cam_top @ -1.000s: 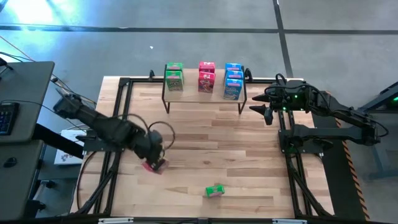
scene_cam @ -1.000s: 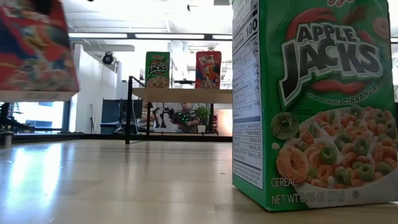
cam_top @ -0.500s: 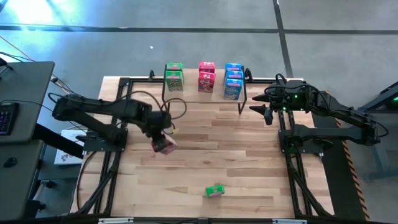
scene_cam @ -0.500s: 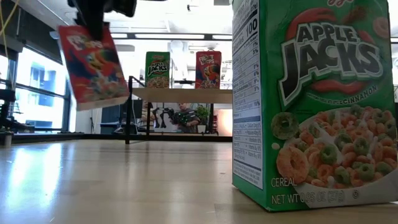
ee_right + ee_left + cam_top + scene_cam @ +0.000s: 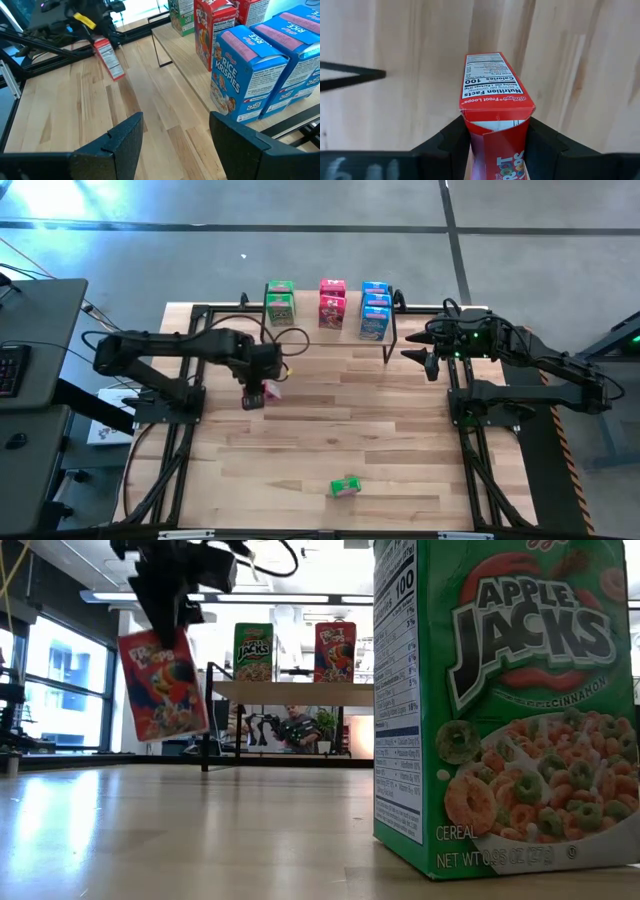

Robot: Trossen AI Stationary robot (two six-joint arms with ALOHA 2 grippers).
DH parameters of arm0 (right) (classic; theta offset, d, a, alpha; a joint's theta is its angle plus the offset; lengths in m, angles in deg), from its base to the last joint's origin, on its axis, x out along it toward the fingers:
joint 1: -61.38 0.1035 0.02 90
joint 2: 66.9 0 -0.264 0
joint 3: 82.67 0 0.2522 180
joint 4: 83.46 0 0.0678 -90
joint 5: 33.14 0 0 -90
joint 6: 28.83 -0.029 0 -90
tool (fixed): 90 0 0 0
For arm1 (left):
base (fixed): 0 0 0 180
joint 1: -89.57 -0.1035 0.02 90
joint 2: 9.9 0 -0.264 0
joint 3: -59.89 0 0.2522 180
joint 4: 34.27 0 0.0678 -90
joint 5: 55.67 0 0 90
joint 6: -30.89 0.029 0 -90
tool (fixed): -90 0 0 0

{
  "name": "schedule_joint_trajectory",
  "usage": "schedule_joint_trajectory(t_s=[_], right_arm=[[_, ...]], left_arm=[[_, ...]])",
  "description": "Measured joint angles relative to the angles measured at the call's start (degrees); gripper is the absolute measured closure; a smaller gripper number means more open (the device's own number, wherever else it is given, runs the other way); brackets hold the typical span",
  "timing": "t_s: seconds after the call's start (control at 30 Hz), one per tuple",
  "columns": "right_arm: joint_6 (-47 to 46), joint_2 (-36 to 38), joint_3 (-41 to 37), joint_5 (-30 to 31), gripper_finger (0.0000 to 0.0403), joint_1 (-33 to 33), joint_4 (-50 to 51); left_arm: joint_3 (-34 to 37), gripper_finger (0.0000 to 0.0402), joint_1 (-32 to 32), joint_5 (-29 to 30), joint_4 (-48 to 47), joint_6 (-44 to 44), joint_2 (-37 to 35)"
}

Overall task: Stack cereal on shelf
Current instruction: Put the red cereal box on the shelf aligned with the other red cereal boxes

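The left hand [image 5: 254,394], clamped on a red printed cardboard cereal box [image 5: 163,683], hangs above the wooden surface [image 5: 340,430] left of frame centre, the right hand [image 5: 418,357] apart at upper right.

I see the wooden table [image 5: 330,440] carrying the shelf [image 5: 330,332] at twelve o'clock, cereal boxes [image 5: 375,310] on it; one green box [image 5: 346,487] stands toward six o'clock.

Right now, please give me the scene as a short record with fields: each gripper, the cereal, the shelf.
left gripper: shut on red box, held above the table
right gripper: open, empty, waiting beside the shelf
on shelf: green, red and blue boxes
off shelf: green box standing on the table
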Motion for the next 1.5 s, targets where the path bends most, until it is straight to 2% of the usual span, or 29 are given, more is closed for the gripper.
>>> schedule_joint_trajectory(t_s=[0.57,0.83,1.0,1.5], right_arm=[[0.00,-0.01,0.00,-0.02,0.0182,0.02,-0.02],[0.01,0.00,0.00,-0.01,0.0182,0.02,0.01],[0.00,0.00,0.00,-0.02,0.0182,0.02,0.00],[0.00,0.01,0.00,0.00,0.0182,0.00,0.01]], left_arm=[[0.01,0.0259,-1.53,0.87,2.53,15.94,1.15],[-0.76,0.0259,-1.53,0.98,2.98,16.66,1.17],[-4.55,0.0259,-1.53,1.79,2.39,17.09,2.99],[-22.69,0.0258,-1.68,3.90,-6.88,23.20,19.61]])
